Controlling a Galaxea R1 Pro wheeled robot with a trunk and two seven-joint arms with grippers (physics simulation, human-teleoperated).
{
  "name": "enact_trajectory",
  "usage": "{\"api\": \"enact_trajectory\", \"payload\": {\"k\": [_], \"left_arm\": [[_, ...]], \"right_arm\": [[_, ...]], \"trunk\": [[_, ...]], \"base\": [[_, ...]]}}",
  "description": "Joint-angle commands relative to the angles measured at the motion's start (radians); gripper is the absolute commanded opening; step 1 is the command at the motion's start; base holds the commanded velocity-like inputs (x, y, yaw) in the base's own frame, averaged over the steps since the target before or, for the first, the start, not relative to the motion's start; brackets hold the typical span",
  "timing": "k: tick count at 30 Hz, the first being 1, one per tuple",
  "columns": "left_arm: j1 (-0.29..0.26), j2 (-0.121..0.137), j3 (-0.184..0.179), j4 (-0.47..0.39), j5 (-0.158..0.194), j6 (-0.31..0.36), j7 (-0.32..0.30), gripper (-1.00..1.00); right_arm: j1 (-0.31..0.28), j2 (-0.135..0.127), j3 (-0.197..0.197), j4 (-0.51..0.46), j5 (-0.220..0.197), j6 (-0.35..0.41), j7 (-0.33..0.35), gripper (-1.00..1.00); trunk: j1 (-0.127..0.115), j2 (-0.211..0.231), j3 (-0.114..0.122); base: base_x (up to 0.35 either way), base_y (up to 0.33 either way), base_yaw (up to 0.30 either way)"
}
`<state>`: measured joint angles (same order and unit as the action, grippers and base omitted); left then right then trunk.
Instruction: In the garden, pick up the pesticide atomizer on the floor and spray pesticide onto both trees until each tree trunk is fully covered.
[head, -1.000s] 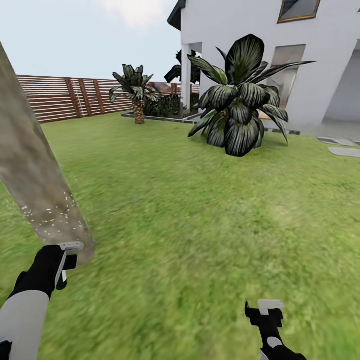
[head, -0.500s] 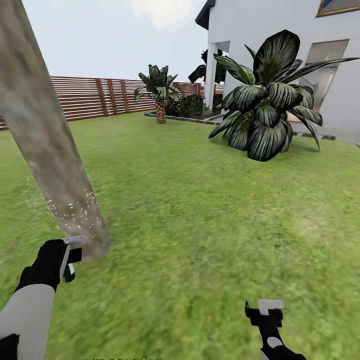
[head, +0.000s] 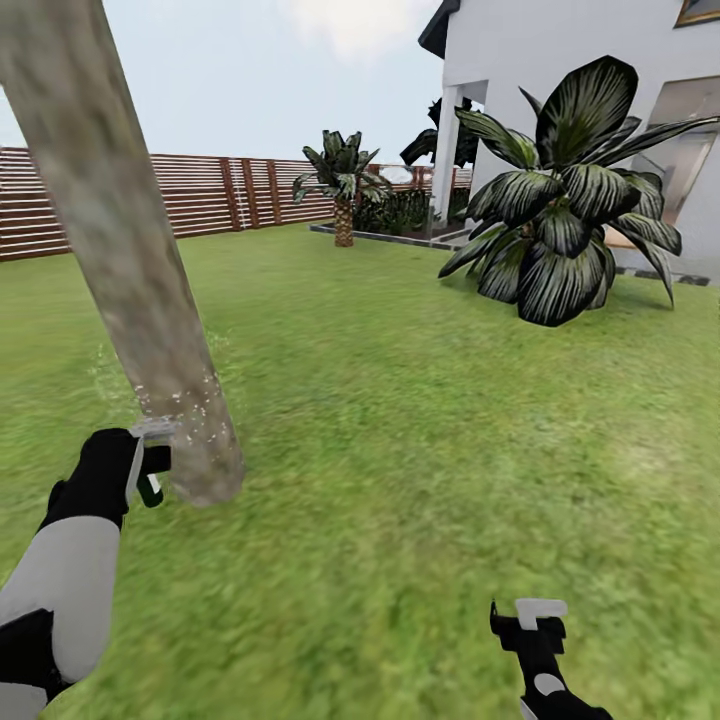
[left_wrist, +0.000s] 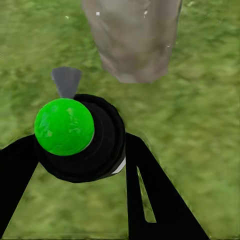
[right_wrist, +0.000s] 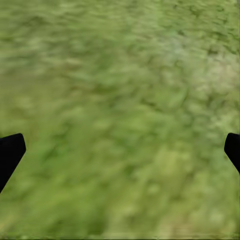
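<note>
Left gripper (left_wrist: 82, 165) clamped on black round-bodied atomizer w/ bright green cap (left_wrist: 64, 126) — low at near left, nozzle just beside thick mottled grey-tan tree trunk (head: 130, 270). White pesticide specks (head: 185, 405) dot trunk's base. Right gripper (head: 530, 622) spread wide, holding nothing — over blurry green grass (head: 400, 450), near right.

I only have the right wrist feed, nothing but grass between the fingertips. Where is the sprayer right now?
Observer: It is in the left gripper: the atomizer, black with a green ball on top, sits between the two fingers.
Operator: Is it anywhere near a tree?
Observer: Yes. In the head view the left gripper is right beside the base of a thick grey-tan tree trunk.
Operator: Any spray on it?
Observer: White specks of pesticide dot the lower trunk, just above the gripper; higher up the bark looks bare.
Operator: And my right arm?
Observer: The right gripper hangs low over open lawn, jaws apart, holding nothing.
</note>
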<state>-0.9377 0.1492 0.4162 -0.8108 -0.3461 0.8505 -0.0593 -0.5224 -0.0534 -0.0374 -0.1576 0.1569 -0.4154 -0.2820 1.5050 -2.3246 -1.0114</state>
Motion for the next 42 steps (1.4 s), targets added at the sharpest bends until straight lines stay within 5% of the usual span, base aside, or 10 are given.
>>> {"api": "enact_trajectory", "payload": {"k": [1,4,7,11,17,20,24,29,30,42], "left_arm": [[0.035,0.001,-0.001,-0.004,-0.005,-0.001,-0.021,-1.00],[0.119,0.018,-0.074,-0.005,-0.010,-0.079,-0.135,-1.00],[0.181,0.066,-0.132,-0.005,-0.015,-0.195,-0.314,-1.00],[0.264,0.130,-0.267,0.018,-0.110,-0.488,-0.657,-1.00],[0.268,0.138,-0.280,0.035,-0.392,-0.661,-1.048,-1.00],[0.269,0.119,-0.294,0.114,-0.439,-0.691,-1.096,-1.00],[0.269,0.095,-0.403,0.169,-0.443,-0.695,-1.099,-1.00],[0.269,0.043,-0.427,0.175,-0.446,-0.696,-1.097,-1.00],[0.269,0.030,-0.429,0.176,-0.447,-0.696,-1.097,-1.00],[0.266,-0.047,-0.497,0.175,-0.450,-0.778,-1.084,-1.00]], "right_arm": [[-0.001,0.000,-0.004,0.001,0.010,-0.002,-0.004,1.00],[-0.001,0.000,0.002,0.001,0.013,0.000,0.001,1.00],[-0.001,0.000,0.077,-0.001,0.074,0.001,0.059,1.00],[-0.004,-0.009,0.155,-0.054,0.181,0.006,0.456,1.00],[-0.016,-0.030,0.158,-0.257,0.228,0.010,0.966,1.00],[-0.016,-0.031,0.158,-0.287,0.265,0.009,1.077,1.00],[-0.016,-0.030,0.159,-0.292,0.275,0.007,1.097,1.00],[-0.016,-0.028,0.160,-0.342,0.276,0.007,1.164,1.00],[-0.016,-0.028,0.160,-0.359,0.276,0.008,1.187,-1.00],[-0.045,0.006,0.162,-0.444,0.272,0.053,1.255,-1.00]], "trunk": [[-0.001,0.000,-0.001],[-0.001,0.000,-0.001],[-0.001,0.000,-0.001],[-0.001,0.000,-0.001],[-0.001,0.000,-0.001],[-0.001,0.000,-0.001],[-0.001,0.000,-0.001],[-0.001,0.000,-0.001],[-0.001,0.000,-0.001],[-0.001,0.000,-0.001]], "base": [[-0.323,0.087,0.000],[-0.332,0.086,0.000],[-0.335,0.069,0.000],[-0.336,0.012,0.000],[-0.269,0.000,0.000],[-0.028,0.000,0.000],[-0.002,0.000,0.000],[0.000,0.000,0.000],[0.000,0.000,0.000],[0.000,0.000,0.000]]}}
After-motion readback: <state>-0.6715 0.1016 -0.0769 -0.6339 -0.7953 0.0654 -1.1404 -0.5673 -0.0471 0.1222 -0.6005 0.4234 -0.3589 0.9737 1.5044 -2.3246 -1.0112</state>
